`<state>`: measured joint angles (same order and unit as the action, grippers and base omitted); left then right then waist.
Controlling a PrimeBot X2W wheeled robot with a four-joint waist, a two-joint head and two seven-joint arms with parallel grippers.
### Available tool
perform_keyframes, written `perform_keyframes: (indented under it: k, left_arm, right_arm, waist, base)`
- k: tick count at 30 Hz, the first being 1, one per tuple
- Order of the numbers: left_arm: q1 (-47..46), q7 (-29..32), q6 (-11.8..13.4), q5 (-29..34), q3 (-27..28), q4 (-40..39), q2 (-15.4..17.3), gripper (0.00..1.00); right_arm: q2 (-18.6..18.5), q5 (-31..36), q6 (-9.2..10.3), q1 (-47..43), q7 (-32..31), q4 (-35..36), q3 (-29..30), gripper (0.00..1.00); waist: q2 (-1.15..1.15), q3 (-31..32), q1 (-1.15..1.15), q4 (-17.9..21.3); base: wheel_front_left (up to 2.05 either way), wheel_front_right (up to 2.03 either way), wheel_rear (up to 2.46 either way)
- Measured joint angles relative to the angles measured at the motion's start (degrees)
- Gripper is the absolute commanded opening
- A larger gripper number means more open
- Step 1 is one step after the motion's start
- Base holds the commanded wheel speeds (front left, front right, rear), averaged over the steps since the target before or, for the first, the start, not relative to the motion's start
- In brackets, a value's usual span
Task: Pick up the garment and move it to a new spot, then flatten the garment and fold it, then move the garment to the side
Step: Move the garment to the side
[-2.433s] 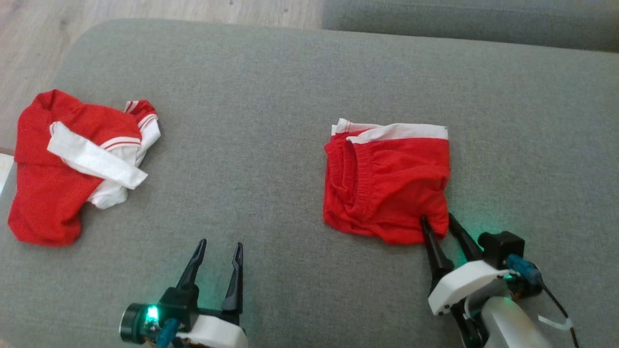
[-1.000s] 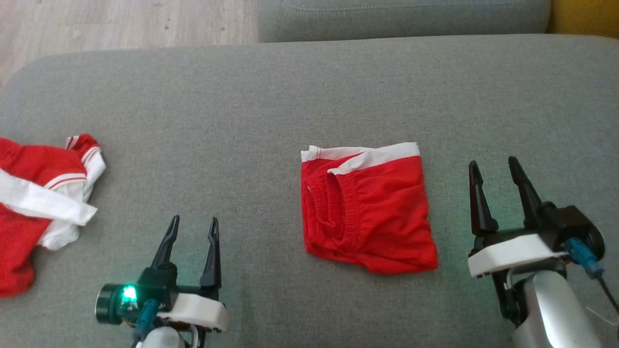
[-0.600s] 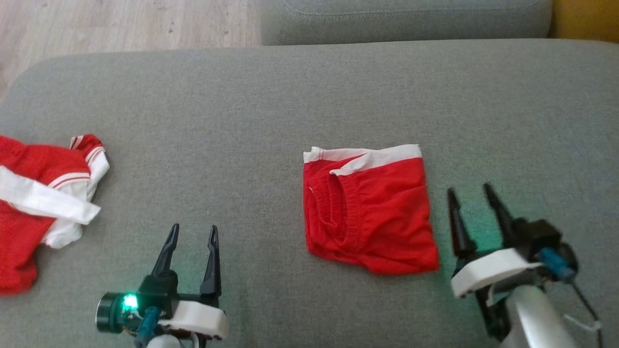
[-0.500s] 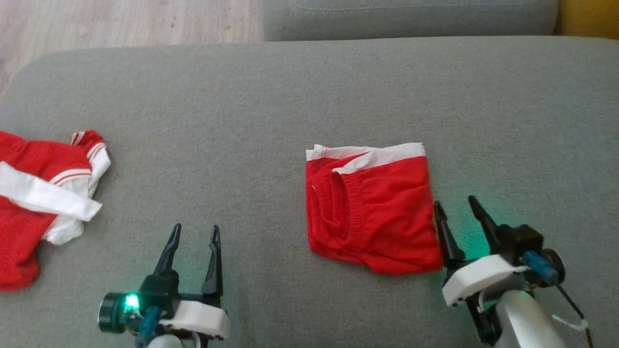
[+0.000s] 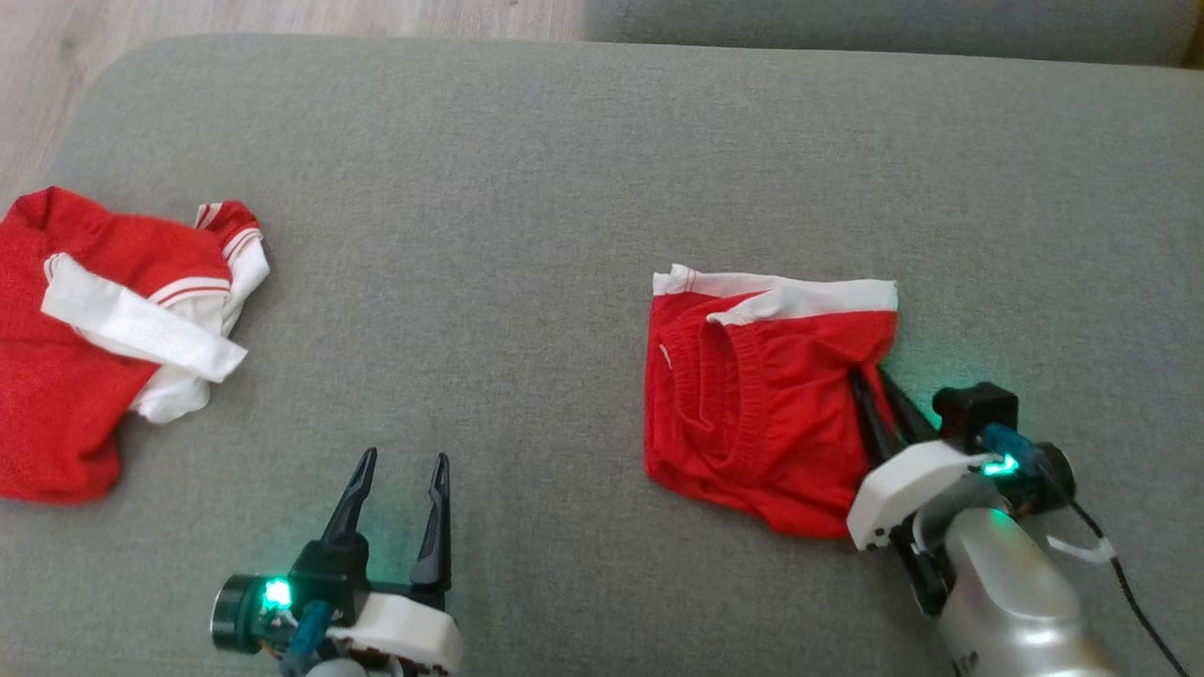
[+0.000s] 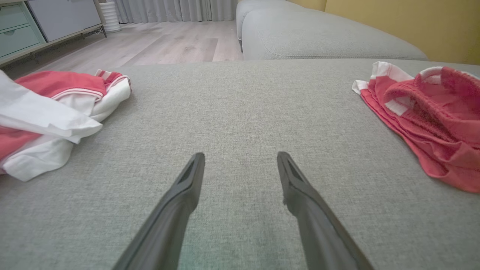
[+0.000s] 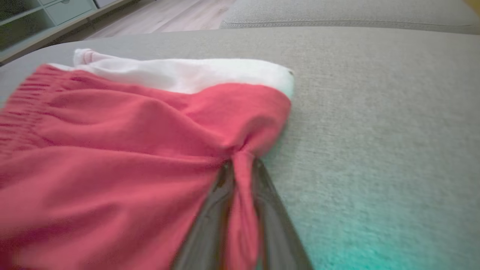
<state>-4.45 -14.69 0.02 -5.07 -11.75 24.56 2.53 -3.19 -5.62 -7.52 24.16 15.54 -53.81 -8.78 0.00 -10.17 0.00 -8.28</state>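
The garment (image 5: pixel 752 395) is a folded pair of red shorts with a white band along its far edge, lying right of centre on the grey sofa cushion (image 5: pixel 527 188). My right gripper (image 5: pixel 872 378) is at the garment's right edge, shut on a pinch of red fabric. In the right wrist view the cloth (image 7: pixel 112 150) bunches into a pleat between the closed fingers of that gripper (image 7: pixel 242 163). My left gripper (image 5: pixel 403 461) stands open over bare cushion at the lower left, holding nothing. From the left wrist, its gripper (image 6: pixel 240 159) points at bare cushion and the garment (image 6: pixel 431 112) lies off to the right.
A second red and white piece of clothing (image 5: pixel 103 329) lies crumpled at the cushion's left end, also seen from the left wrist (image 6: pixel 48 105). Wood floor (image 5: pixel 282 14) lies beyond the cushion's far left edge. Another grey cushion (image 5: pixel 847 19) sits behind.
The right gripper moved in from the right of the garment to its right edge and closed on the fabric. The left gripper stayed open. The head camera shifted.
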Motion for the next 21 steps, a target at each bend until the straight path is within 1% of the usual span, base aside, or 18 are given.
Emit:
perform_keyframes:
  k: [3, 5, 7, 11, 14, 18, 19, 21]
  left_arm:
    - [0.0, 0.0, 0.0, 0.0, 0.0, 0.2, 0.0, 1.00]
    - [0.0, 0.0, 0.0, 0.0, 0.3, 0.2, 0.0, 1.00]
    - [0.0, 0.0, -0.8, 0.1, 0.2, 0.2, 0.1, 1.00]
    - [-0.1, 0.0, -2.0, 0.6, -0.4, 0.2, 0.0, 1.00]
    - [-1.2, 0.0, -2.6, 0.6, -1.7, -0.1, 0.1, 1.00]
    - [-3.1, 0.0, -3.6, 0.6, -3.8, -0.8, 0.1, 1.00]
    - [-3.1, 0.0, -3.6, 0.6, -3.8, -0.8, 0.1, 1.00]
    - [-3.6, 0.0, -4.1, 0.6, -4.4, -1.0, 0.1, 1.00]
  right_arm:
    - [0.6, 0.2, -0.02, 1.0, 0.0, -0.9, 0.3, 0.00]
    - [0.8, 0.3, -0.02, 1.0, -0.2, -0.1, 0.9, 0.00]
    - [0.6, 0.4, -0.02, 0.6, -0.5, 1.0, 2.0, 0.00]
    - [0.5, 0.1, -0.02, -1.7, -0.7, 2.8, 2.1, 0.00]
    - [0.5, -0.5, -0.02, -2.8, -0.7, 3.8, 1.6, 0.00]
    - [0.5, -2.1, -0.02, -2.8, -0.8, 5.4, -0.3, 0.00]
    - [0.5, -2.1, -0.02, -2.8, -0.8, 5.4, -0.3, 0.00]
    - [0.4, -3.1, -0.02, -2.8, -0.8, 6.0, -2.0, 0.00]
  waist:
    - [0.00, 0.1, 0.00, 1.2]
    - [0.00, 0.2, 0.00, 2.6]
    - [0.00, 0.4, 0.00, 4.4]
    - [0.00, 0.7, 0.00, 9.3]
    - [0.00, 0.8, 0.00, 13.7]
    - [0.00, 0.6, 0.00, 19.9]
    - [0.00, 0.6, 0.00, 19.9]
    - [0.00, 0.5, 0.00, 23.0]
  base:
    - [0.00, 0.00, 0.00]
    - [0.00, 0.00, 0.00]
    - [0.00, 0.00, 0.00]
    - [0.00, 0.00, 0.00]
    - [0.00, 0.00, 0.00]
    - [0.00, 0.00, 0.00]
    - [0.00, 0.00, 0.00]
    - [0.00, 0.00, 0.00]
